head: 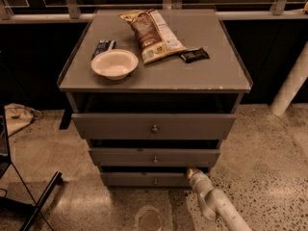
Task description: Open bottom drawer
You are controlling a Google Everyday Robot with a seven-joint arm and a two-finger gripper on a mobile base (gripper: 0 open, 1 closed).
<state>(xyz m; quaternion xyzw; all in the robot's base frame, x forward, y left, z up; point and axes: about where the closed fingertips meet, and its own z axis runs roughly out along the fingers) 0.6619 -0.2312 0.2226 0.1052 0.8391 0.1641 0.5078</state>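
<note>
The grey cabinet [154, 78] has three drawers, all pulled out a little. The bottom drawer [139, 179] is the narrowest, with a small round knob [155, 181] at its centre. My gripper [192, 173] comes up from the lower right on a white arm [219, 206]. Its tip is at the top right edge of the bottom drawer's front, right of the knob and just under the middle drawer [154, 157]. The top drawer [154, 126] is the widest.
On the cabinet top lie a white bowl [114, 63], a chip bag [151, 32], a dark snack bar [194, 55] and a small blue packet [103, 47]. A black stand leg [41, 201] is at lower left. A white post [291, 83] stands at the right.
</note>
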